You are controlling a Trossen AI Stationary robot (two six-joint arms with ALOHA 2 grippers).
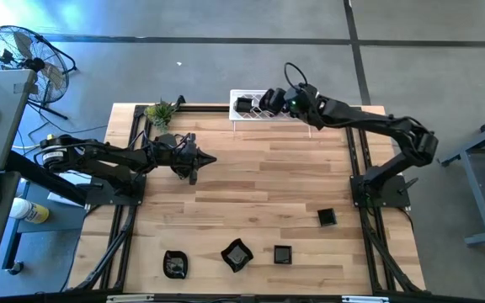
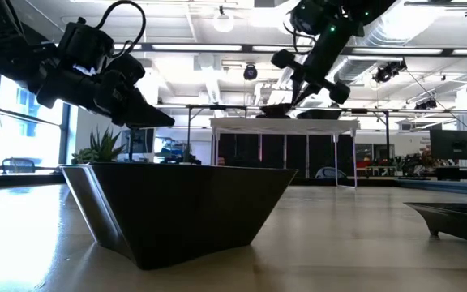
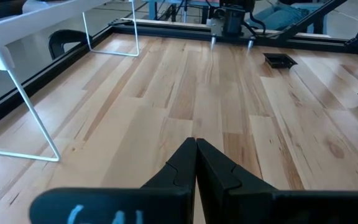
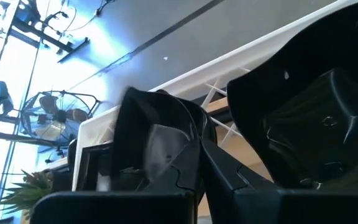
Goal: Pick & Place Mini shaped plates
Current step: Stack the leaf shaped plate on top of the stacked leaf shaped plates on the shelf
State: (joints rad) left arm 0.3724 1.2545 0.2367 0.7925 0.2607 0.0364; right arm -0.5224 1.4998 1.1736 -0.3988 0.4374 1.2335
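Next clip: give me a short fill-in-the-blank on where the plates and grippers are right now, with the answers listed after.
1. On the bare wood along the table's near edge lie ____ mini plates.
2. The right gripper is over the white ____ at the table's far edge.
3. The left gripper, above bare wood, has its fingers ____.
4. The small green plant stands on the ____ arm's side of the table.

Missing words: four; rack; shut; left

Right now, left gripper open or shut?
Shut. In the left wrist view the left gripper's two dark fingers meet at the tips with no gap and nothing between them, above bare wooden table.
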